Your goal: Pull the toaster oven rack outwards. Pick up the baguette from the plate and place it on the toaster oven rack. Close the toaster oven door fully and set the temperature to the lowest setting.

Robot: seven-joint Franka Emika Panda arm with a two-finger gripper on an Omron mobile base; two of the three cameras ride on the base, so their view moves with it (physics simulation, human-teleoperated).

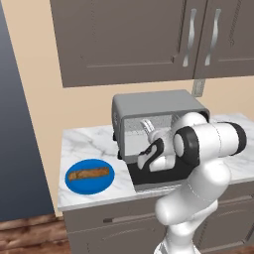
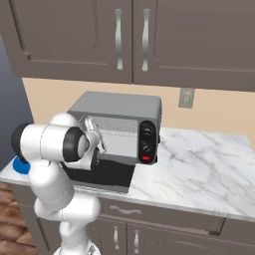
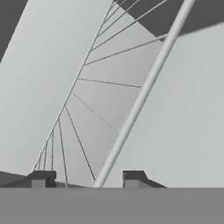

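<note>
Thin silver toaster oven rack [image 3: 131,114] inside the toaster oven [image 1: 158,106], front bar running between the gripper [image 3: 87,179] tips, jaws partly apart, grip unclear, door [image 2: 99,175] dropped open, red button showing from the right, baguette [image 1: 89,173] on blue plate [image 1: 74,184] at left.

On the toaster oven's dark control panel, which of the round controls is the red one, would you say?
The lowest one: the red button sits at the bottom of the control panel, beneath the two black knobs, on the toaster oven.
</note>
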